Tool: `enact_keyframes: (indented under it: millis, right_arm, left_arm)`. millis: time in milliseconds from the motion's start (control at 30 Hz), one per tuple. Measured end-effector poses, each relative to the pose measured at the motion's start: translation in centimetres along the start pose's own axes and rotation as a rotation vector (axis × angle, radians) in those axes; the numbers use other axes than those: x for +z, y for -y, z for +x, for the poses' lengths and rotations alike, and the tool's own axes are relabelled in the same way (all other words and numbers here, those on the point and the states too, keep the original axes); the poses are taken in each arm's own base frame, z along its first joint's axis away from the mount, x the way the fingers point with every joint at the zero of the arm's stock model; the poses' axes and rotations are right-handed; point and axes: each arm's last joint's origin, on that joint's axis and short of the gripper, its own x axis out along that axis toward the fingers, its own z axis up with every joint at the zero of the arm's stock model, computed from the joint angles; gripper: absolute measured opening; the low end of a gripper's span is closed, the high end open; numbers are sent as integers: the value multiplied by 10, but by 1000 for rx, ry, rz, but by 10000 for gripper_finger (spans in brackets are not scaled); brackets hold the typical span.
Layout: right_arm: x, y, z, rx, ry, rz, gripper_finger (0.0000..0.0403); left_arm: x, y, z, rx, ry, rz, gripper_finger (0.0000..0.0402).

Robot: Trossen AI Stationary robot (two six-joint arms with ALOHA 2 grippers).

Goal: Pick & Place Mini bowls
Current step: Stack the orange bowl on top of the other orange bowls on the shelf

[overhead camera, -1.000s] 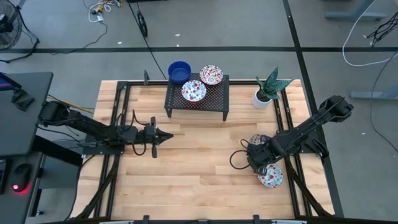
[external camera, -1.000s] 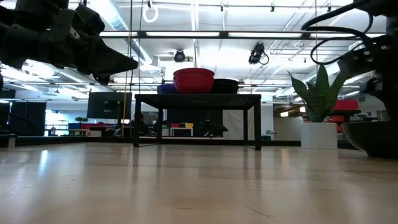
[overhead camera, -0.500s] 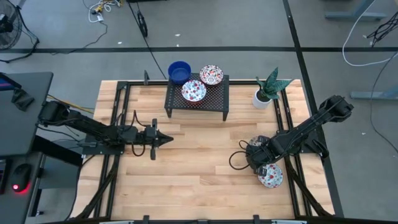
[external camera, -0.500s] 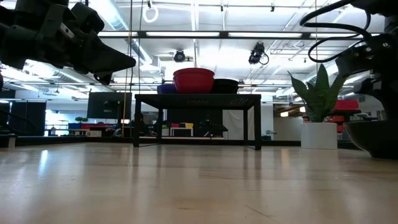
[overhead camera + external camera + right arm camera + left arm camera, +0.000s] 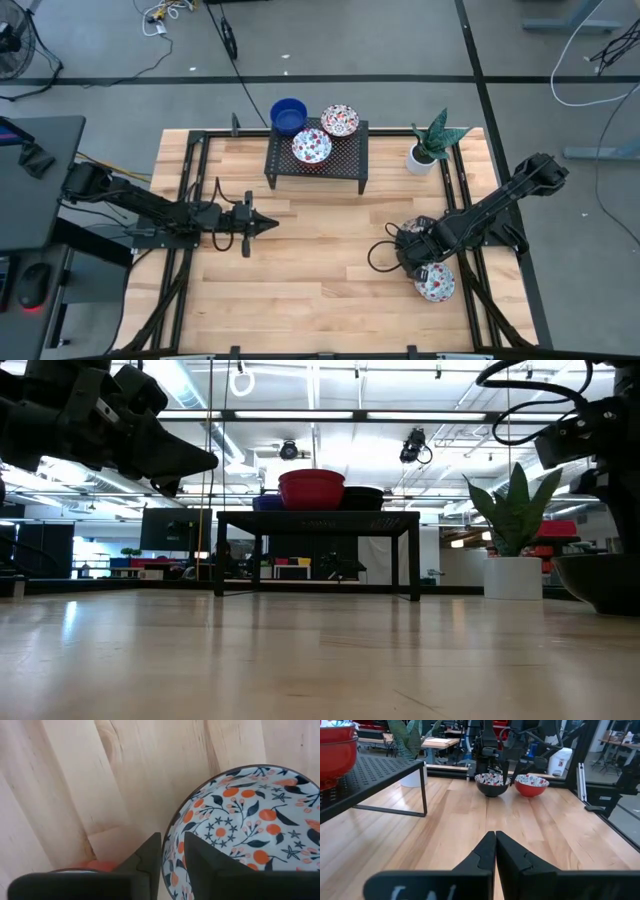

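Note:
My right gripper points down over a floral mini bowl with a dark outside, at the table's right side. It is part open around that bowl's rim. A second floral bowl, red outside, stands on the table nearer the near edge. Three more bowls sit on the black rack: a blue one and two floral ones. My left gripper is shut, empty and hovering over the table's left half. My right gripper straddles the floral bowl's rim from above, pointing down. One finger is inside the bowl and the other finger is outside it. In the left wrist view the bowl's base appears to rest upright on the table.
A white pot with a green plant stands at the far right, beyond the bowls. The rack stands at the far middle. Bare wood lies between the two arms. Black frame rails run along the table's sides.
In the low view my right arm's wrist and cable loop have risen a little and shifted sideways. The bowls show no movement. My left arm has kept still.

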Motion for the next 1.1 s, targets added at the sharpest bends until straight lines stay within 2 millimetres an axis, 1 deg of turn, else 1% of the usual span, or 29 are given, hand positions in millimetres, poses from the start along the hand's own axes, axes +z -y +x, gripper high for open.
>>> enact_keyframes:
  millis: [367,467,733,967,1100]
  right_arm:
    - [0,0,1,-2,3,-7,70]
    - [1,1,1,-27,30,3,69]
    - [0,2,1,-36,30,34,85]
    - [-6,7,14,-53,10,60,105]
    - [-7,7,14,-56,10,50,102]
  left_arm:
    - [-1,0,0,3,-15,-3,14]
    - [-2,0,0,3,-16,-3,14]
    - [-2,0,0,3,-21,-2,14]
    - [-2,0,0,4,-21,-2,14]
    - [-2,0,0,5,-21,-2,14]
